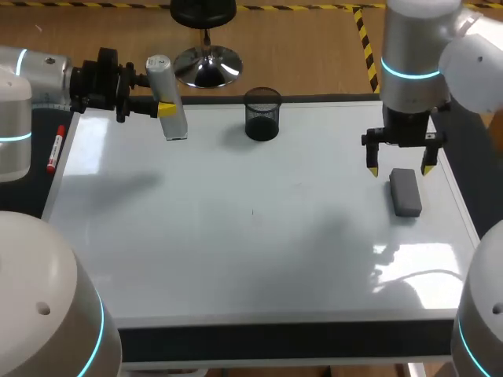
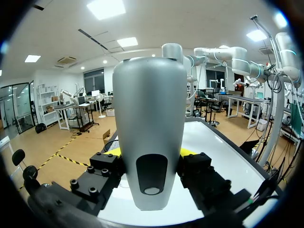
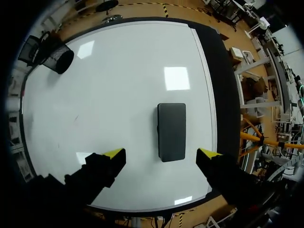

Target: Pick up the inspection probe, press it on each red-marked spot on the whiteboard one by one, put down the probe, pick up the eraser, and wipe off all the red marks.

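**At the whiteboard's far left corner: probe in grip, eraser lying free**

On the bench [image 1: 275,344], a whiteboard [image 1: 236,267]. Over its far left corner, the probe [image 1: 167,90] – a smooth grey cylinder with a rounded shoulder, tilted a little, clamped from two sides low on its barrel by the fingers of the left gripper [image 1: 167,108]. Lower end well clear of the board.

Probably a rigid shell, light to middling in weight, slick to the touch. Best held square across the barrel, about where the fingers sit now. Firm squeeze needed, since a push on the tip could slide so smooth a body up through the pads.

Near the board's right edge, the eraser [image 3: 171,131] – a dark flat block lying on its broad face. Above it, the right gripper [image 3: 160,153], fingers spread wide with nothing between them. Likely light, with a softer wiping face underneath. Best taken across the short width, midway along its length, for even pressure and no tipping while wiping.

No red spot to be made out on the board, only a faint tick [image 1: 252,210] near the middle. Also there: a black mesh cup [image 1: 262,115] at the far edge and a red marker [image 1: 55,149] beside the board on the left.
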You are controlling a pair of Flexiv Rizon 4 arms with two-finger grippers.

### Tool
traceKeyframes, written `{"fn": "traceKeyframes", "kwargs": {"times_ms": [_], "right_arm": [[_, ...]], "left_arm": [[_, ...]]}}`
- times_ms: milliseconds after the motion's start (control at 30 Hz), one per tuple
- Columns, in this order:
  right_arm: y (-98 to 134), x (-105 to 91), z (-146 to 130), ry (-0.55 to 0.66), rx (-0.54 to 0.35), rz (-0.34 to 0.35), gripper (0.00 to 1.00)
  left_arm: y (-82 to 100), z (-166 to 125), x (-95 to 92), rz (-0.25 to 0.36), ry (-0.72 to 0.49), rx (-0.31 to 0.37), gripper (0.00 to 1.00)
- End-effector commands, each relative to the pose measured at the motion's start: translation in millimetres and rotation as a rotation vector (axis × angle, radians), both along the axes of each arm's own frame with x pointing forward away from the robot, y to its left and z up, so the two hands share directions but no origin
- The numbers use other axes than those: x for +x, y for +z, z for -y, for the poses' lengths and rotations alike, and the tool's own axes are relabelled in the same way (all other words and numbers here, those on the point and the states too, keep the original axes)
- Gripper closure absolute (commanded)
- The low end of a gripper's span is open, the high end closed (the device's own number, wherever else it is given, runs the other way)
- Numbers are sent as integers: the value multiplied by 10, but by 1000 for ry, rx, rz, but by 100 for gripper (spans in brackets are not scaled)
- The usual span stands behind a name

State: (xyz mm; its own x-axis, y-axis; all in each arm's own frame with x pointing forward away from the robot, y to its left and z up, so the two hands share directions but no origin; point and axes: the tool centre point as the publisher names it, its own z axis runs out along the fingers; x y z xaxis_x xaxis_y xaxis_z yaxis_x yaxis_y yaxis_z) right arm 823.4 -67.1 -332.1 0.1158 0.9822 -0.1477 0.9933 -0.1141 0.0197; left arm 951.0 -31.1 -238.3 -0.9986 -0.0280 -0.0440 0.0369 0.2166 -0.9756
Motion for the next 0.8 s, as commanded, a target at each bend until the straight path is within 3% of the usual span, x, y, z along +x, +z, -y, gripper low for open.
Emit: {"fn": "traceKeyframes", "kwargs": {"times_ms": [33,800], "right_arm": [[36,-51,30,2,3,11,0],[36,-51,30,2,3,11,0]], "left_arm": [[6,-4,14,0,-4,-1,100],[-1,18,16,0,-3,3,100]]}}
